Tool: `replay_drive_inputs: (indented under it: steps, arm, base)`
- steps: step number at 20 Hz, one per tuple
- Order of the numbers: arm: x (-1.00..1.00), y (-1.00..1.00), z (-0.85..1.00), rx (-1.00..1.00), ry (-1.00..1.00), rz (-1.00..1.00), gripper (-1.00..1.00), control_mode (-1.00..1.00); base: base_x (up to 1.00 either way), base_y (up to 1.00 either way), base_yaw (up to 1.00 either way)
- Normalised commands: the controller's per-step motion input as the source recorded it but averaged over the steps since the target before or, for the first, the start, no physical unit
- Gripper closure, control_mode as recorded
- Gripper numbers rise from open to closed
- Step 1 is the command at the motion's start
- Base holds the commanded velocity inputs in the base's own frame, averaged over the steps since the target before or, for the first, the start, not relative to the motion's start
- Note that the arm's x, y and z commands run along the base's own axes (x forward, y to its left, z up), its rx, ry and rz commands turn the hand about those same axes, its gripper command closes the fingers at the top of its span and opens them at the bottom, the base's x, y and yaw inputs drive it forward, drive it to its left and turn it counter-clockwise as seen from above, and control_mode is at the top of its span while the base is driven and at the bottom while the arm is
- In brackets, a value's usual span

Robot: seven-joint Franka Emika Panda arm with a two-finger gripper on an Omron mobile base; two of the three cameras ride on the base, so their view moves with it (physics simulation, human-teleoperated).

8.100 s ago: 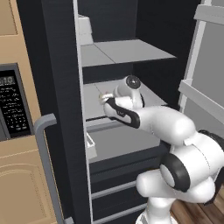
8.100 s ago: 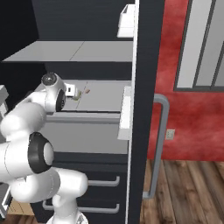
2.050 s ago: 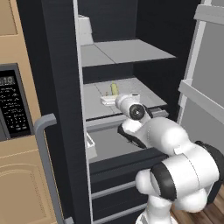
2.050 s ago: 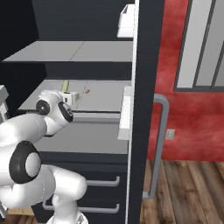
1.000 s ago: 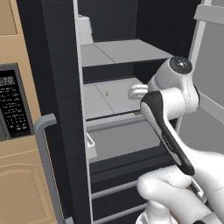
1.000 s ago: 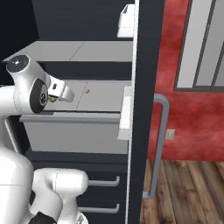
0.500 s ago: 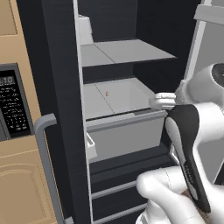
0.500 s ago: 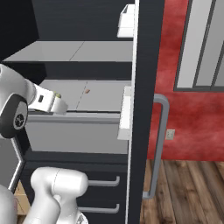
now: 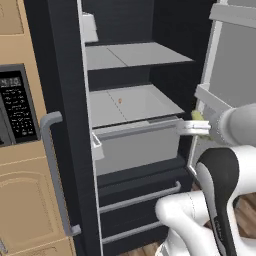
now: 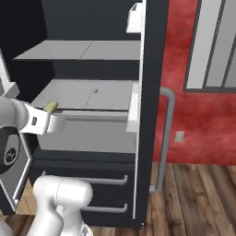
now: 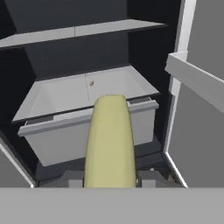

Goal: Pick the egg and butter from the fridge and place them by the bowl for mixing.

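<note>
The fridge [image 9: 60,75] stands open, black with grey shelves. My gripper [image 9: 194,127] is out in front of it, beside the open right door, shut on the butter [image 9: 197,115], a pale-yellow block that sticks up from the fingers. From the other side the butter [image 10: 50,106] pokes above the gripper [image 10: 51,120] near the drawer front. In the hand view the butter [image 11: 109,144] stands between the fingertips [image 11: 146,179], with the gripper [image 11: 109,180] facing the fridge shelves. The bowl is out of view.
The egg, a tiny orange-pink bit [image 9: 120,101], lies on the middle shelf above a grey drawer [image 9: 135,145]. The left door's bar handle [image 9: 55,170] sticks out near a microwave [image 9: 17,107] set in tan cabinets. The right door's bins [image 9: 212,97] are close to the hand.
The arm has drawn back out of the fridge, off the middle shelf, carrying the butter toward the right door. The base views have shifted.
</note>
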Motion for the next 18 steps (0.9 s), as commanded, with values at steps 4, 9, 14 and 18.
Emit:
replay_drive_inputs:
  steps: [4,9,14,18]
  arm:
    - [0.00,0.00,0.00,0.00,0.00,0.00,1.00,1.00]
    - [0.00,0.00,0.00,0.00,0.00,0.00,1.00,1.00]
    - [0.00,0.00,0.00,0.00,0.00,0.00,1.00,1.00]
    - [0.00,0.00,0.00,0.00,0.00,0.00,1.00,1.00]
  base:
    - [-1.00,-0.08,-0.02]
    - [-0.46,-0.24,-0.63]
    - [-0.02,-0.01,-0.98]
    - [0.00,0.00,-1.00]
